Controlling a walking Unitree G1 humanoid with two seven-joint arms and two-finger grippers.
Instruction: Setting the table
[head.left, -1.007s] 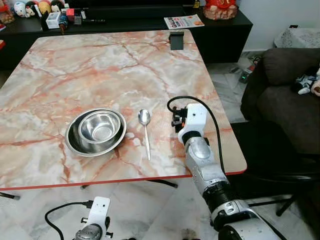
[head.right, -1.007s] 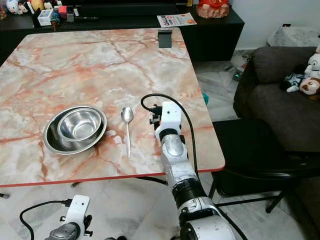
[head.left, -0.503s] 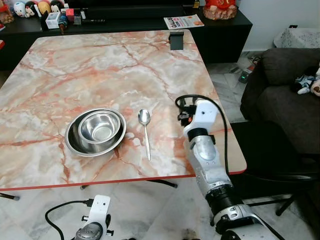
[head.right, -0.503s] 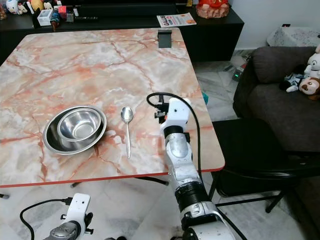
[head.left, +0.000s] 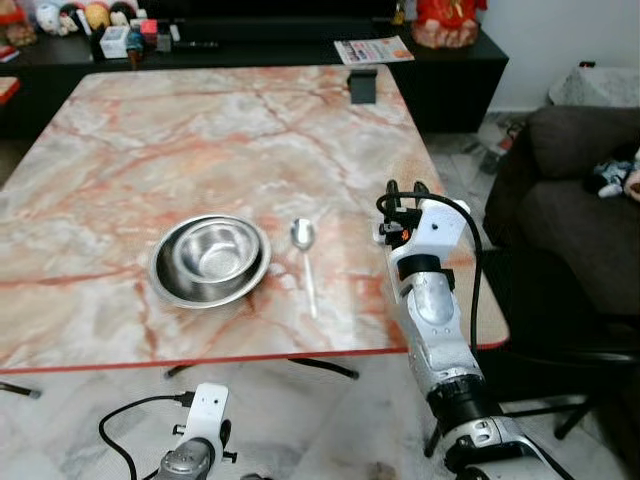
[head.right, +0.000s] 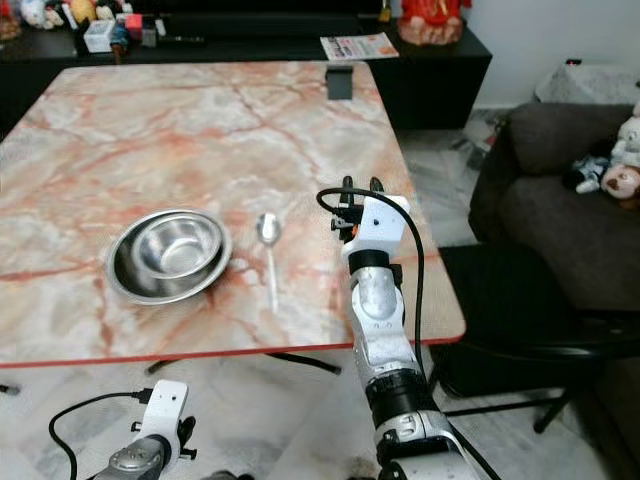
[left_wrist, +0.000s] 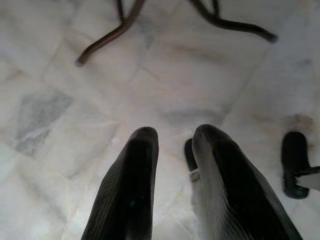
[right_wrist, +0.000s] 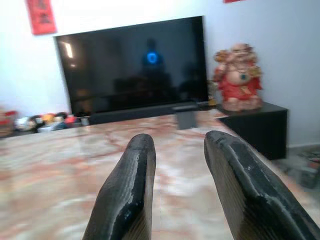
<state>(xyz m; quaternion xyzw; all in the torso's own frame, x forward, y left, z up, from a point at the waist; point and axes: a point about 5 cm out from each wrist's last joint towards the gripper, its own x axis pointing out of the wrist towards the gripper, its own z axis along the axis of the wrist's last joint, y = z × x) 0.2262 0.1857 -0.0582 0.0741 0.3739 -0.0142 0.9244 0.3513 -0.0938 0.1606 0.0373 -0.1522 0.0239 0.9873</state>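
while left tool (left_wrist: 172, 142) hangs idle, slightly parted — right tool (head.right: 360, 184) over table (head.left: 150, 150) edge, narrow gap, empty.

The pink-veined marble table (head.left: 200, 140) bears a round steel bowl nested in a shallow steel dish (head.left: 210, 261) toward its near edge. A long-handled metal spoon (head.left: 305, 250) lies just beside it at 3 o'clock, handle toward the near edge. At 3 o'clock from the spoon, the right gripper (head.right: 359, 184) hangs over the table. A small dark upright block (head.left: 362, 85) stands at the far edge, at 12 o'clock.
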